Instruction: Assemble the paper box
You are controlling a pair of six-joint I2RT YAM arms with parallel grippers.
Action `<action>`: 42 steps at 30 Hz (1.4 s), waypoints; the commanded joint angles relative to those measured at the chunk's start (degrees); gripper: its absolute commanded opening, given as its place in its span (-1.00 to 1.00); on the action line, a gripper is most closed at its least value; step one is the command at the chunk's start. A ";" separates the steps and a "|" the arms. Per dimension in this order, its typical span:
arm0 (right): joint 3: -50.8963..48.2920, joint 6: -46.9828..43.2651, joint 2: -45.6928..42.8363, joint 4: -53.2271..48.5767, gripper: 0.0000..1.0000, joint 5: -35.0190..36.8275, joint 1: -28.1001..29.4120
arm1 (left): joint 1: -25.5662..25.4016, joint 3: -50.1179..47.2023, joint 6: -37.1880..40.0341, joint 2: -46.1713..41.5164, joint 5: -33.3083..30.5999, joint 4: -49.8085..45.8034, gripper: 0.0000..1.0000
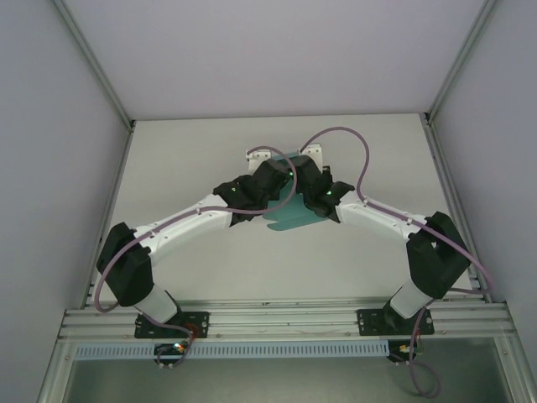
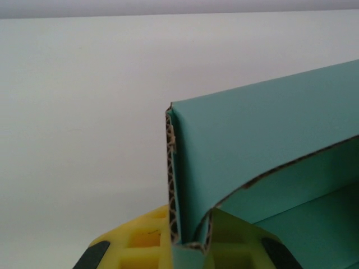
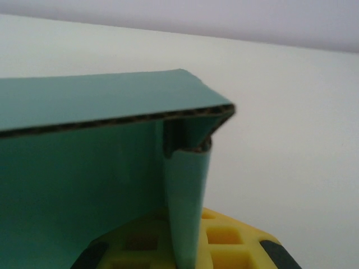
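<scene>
The paper box [image 1: 292, 220] is teal-green corrugated card, partly folded, held above the middle of the table between both arms. In the left wrist view its doubled side wall [image 2: 185, 185] stands upright between my yellow fingers [image 2: 140, 241], and my left gripper [image 2: 188, 249] is shut on that wall. In the right wrist view another folded wall [image 3: 188, 202] runs down between the yellow fingers [image 3: 235, 241], with my right gripper [image 3: 188, 252] shut on it; a top panel [image 3: 101, 101] spreads out to the left. From above, the left gripper [image 1: 273, 180] and right gripper [image 1: 309, 183] meet over the box and hide most of it.
The white table [image 1: 210, 277] is walled in by grey panels left, right and behind. Two small white brackets [image 1: 256, 154] [image 1: 315, 151] stand just behind the grippers. Purple cables [image 1: 352, 147] loop off both arms. An aluminium rail [image 1: 285, 319] runs along the near edge.
</scene>
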 commanded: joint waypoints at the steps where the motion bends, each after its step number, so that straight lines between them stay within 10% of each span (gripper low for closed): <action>1: -4.76 -17.83 1.30 -0.57 -1.00 9.51 -2.85 | 0.48 1.75 -1.53 -1.90 -4.80 -4.41 -1.00; 4: -4.80 -19.63 1.65 -0.13 -1.00 14.77 -2.47 | 0.52 1.29 -2.10 -2.12 -5.13 -3.96 -1.00; 10: -0.09 28.17 -3.46 -20.89 -1.00 11.69 -6.13 | 0.44 0.88 -2.75 -0.97 -3.62 -2.48 -1.00; 14: -3.30 40.44 -7.96 -15.40 -1.00 9.24 -6.51 | 0.17 1.53 -2.77 0.07 -2.73 -3.00 -1.00; 22: -5.82 26.23 -10.75 -1.32 -0.77 5.75 -7.19 | -0.56 3.21 0.77 1.17 -2.21 -2.55 -1.00; 29: -12.03 5.13 -17.31 11.30 0.06 -35.97 -14.42 | 1.45 5.75 6.80 1.30 0.72 -2.26 -1.00; 34: -10.95 -4.76 -20.81 7.48 0.74 -51.86 -14.58 | 2.62 6.36 8.41 1.17 2.89 -2.69 -1.00; 42: -13.92 -1.76 -30.71 2.26 0.99 -47.63 -14.65 | 4.91 5.76 15.86 0.47 8.96 -3.33 -1.00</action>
